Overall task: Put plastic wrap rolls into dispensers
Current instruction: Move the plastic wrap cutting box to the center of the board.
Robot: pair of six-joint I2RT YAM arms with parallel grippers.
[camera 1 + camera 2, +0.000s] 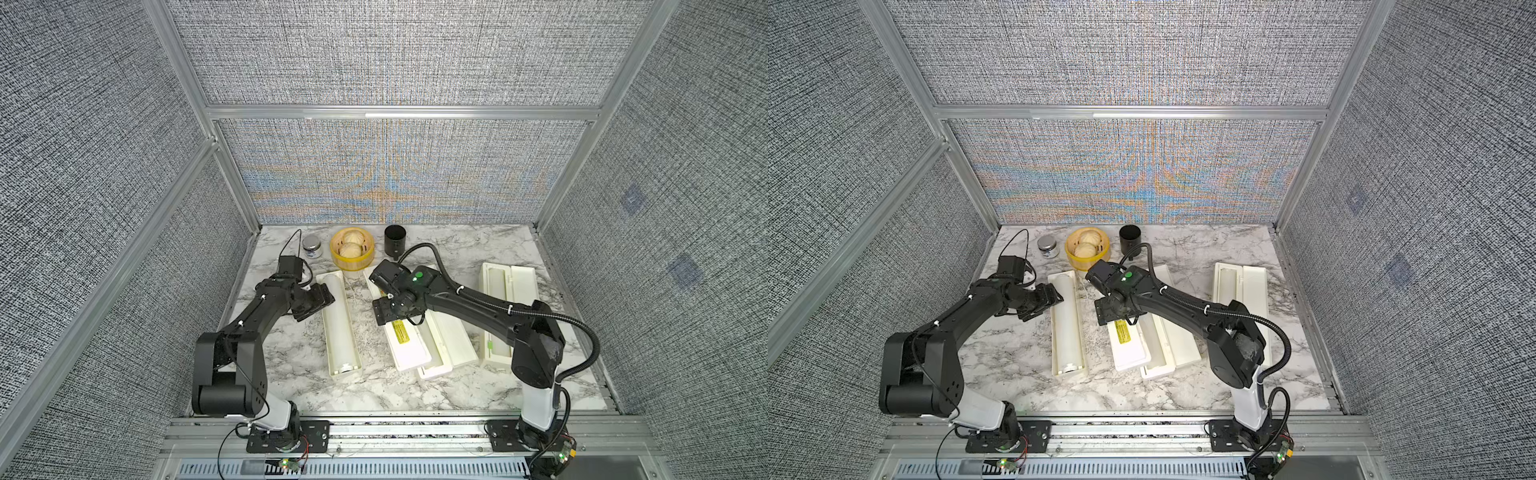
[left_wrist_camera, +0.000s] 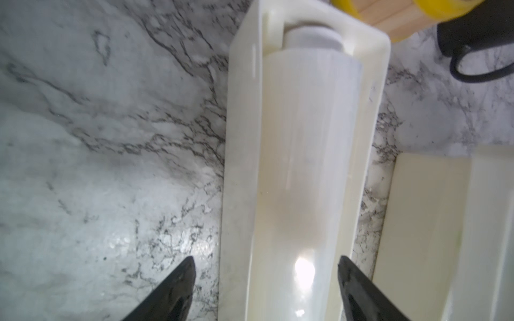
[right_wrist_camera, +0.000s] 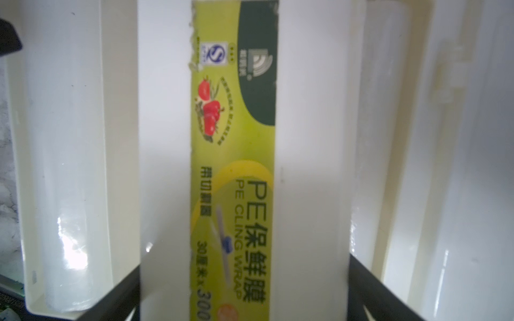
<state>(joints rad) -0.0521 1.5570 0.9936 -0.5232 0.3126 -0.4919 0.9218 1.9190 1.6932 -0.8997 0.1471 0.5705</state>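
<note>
With a plastic wrap roll (image 2: pixel 306 139) already lying in the open left dispenser (image 2: pixel 242 139) beneath the left hand (image 2: pixel 265 258), its fingers apart, the right hand (image 3: pixel 244 259) brackets the green-labelled dispenser lid (image 3: pixel 233 139), whether clamped I cannot tell, so lid-closing seems underway, next needing a square swing down.

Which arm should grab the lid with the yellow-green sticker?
The right arm: the right hand straddles that lid, while the left hand hangs over the roll in the leftmost box.
</note>
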